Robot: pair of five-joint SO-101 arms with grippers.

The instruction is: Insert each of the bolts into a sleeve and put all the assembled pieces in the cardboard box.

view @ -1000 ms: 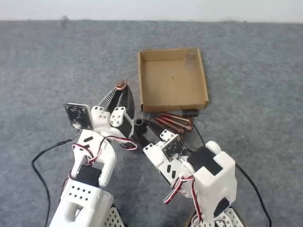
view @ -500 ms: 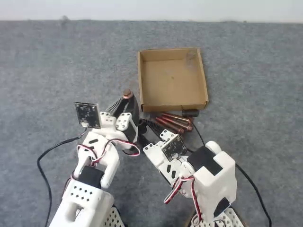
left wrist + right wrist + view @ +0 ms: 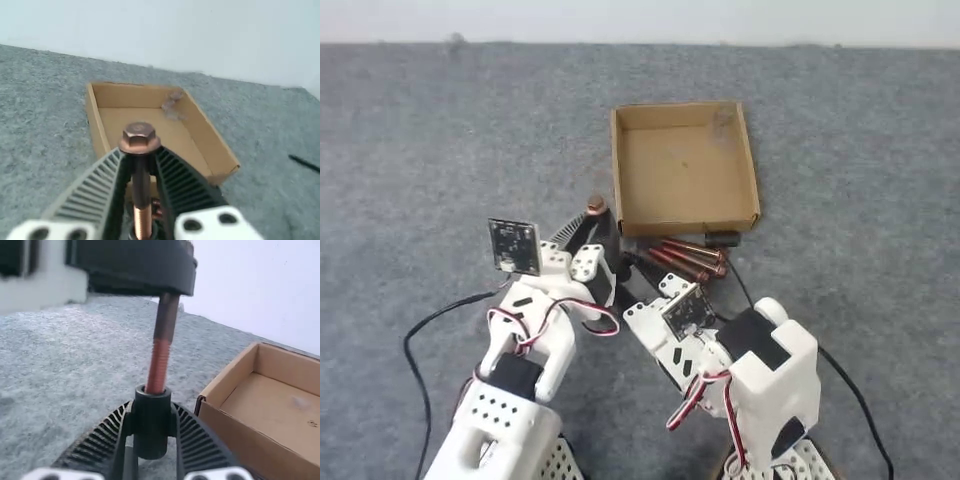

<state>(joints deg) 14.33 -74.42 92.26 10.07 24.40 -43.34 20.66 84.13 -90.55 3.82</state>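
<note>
The left gripper [image 3: 139,156] clamps a bolt [image 3: 138,136], its tip in the mouth of the sleeve [image 3: 151,427] pinched by the right gripper [image 3: 151,409]; next it needs a straight push home

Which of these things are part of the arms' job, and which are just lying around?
Part of the job: the bolt in the left gripper, the sleeve in the right gripper, the loose bolts beside the cardboard box.
Just lying about: black cable, grey carpet.
</note>
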